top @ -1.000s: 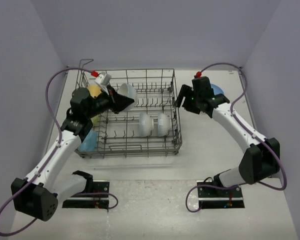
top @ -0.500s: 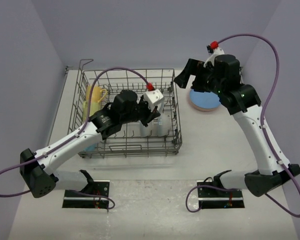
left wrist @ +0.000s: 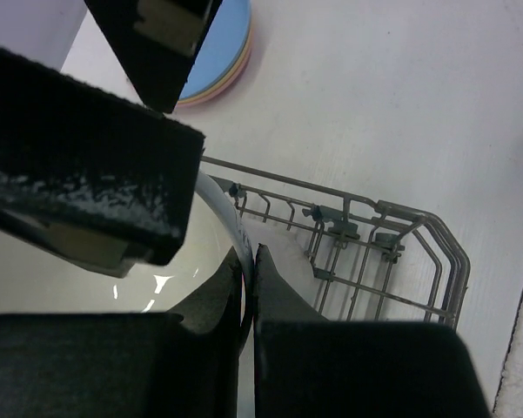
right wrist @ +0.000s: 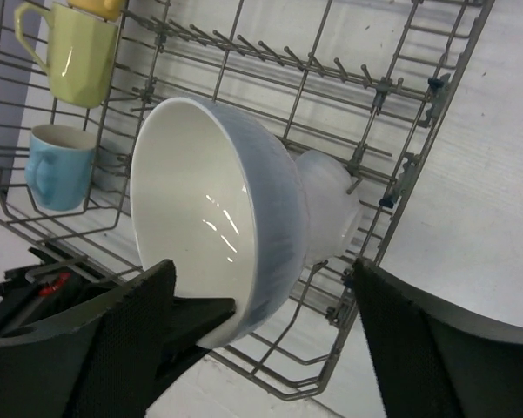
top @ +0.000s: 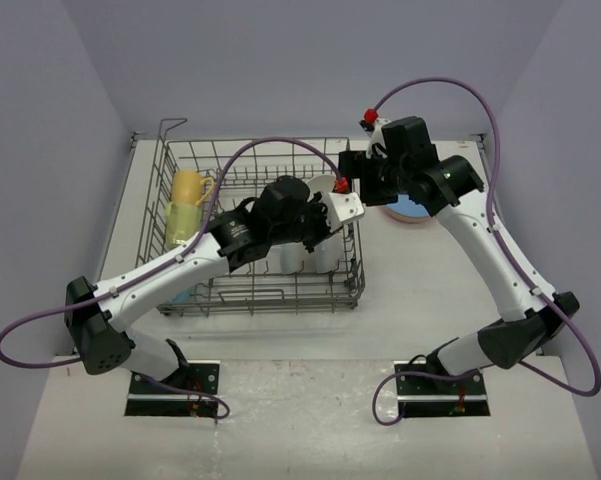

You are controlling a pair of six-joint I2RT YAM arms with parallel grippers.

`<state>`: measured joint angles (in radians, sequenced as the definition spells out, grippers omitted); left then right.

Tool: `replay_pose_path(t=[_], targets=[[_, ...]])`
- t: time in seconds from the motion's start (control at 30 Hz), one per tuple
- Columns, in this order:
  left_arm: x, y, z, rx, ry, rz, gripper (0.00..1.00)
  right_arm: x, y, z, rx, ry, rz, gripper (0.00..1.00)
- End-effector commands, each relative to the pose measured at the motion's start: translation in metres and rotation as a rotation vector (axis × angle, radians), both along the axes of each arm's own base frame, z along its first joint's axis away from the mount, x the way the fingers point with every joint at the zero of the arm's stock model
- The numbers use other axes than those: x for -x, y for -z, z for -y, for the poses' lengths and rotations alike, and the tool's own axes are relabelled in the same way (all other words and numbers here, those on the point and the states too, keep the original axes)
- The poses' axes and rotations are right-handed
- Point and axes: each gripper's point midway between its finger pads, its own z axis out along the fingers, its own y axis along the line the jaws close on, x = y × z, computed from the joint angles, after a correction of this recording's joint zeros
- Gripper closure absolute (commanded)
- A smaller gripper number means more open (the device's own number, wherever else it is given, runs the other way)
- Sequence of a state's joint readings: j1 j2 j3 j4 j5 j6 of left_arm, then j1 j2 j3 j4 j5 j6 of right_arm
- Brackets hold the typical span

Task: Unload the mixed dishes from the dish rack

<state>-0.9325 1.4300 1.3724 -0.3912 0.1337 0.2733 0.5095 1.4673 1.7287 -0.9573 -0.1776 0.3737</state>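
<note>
Rack [top: 280, 303] sits left of centre on the table [top: 440, 330], by my reading about half unloaded. Done: the plates [top: 412, 210] lie stacked on the table just right of the rack's far right corner, blue on top. In hand: one white bowl [right wrist: 217, 218], held over the rack's right side, its rim pinched in the closed left gripper [left wrist: 250, 261]. The right gripper [right wrist: 261, 270] stands wide apart facing the bowl, holding nothing. Remaining in the rack: two bowls [top: 292, 255] near right, yellow mug [top: 185, 190] far left, blue mug [right wrist: 56, 165] near left. Table white and matt; walls [top: 300, 60] plain lilac
</note>
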Motion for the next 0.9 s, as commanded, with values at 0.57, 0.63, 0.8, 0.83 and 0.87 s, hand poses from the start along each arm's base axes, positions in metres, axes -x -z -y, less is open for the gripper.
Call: replay_pose_path(t=[0.57, 0.63, 0.8, 0.83, 0.87], targets=[[0.007, -0.06, 0.017, 0.117, -0.002, 0.063, 0.07, -0.033, 0.024, 0.046, 0.198, 0.311, 0.004, 1.0], [0.011, -0.068, 0.011, 0.159, -0.014, 0.063, 0.0, -0.037, 0.018, 0.053, 0.169, 0.349, 0.035, 1.0], [0.01, -0.1, -0.023, 0.315, -0.181, 0.072, 0.0, -0.04, 0.007, 0.085, 0.053, 0.441, 0.07, 1.0], [0.007, -0.102, -0.031, 0.335, -0.225, 0.066, 0.0, -0.037, 0.001, 0.095, 0.029, 0.463, 0.085, 1.0], [0.002, -0.097, -0.04, 0.366, -0.293, 0.026, 0.0, -0.037, 0.002, 0.104, 0.019, 0.491, 0.084, 1.0]])
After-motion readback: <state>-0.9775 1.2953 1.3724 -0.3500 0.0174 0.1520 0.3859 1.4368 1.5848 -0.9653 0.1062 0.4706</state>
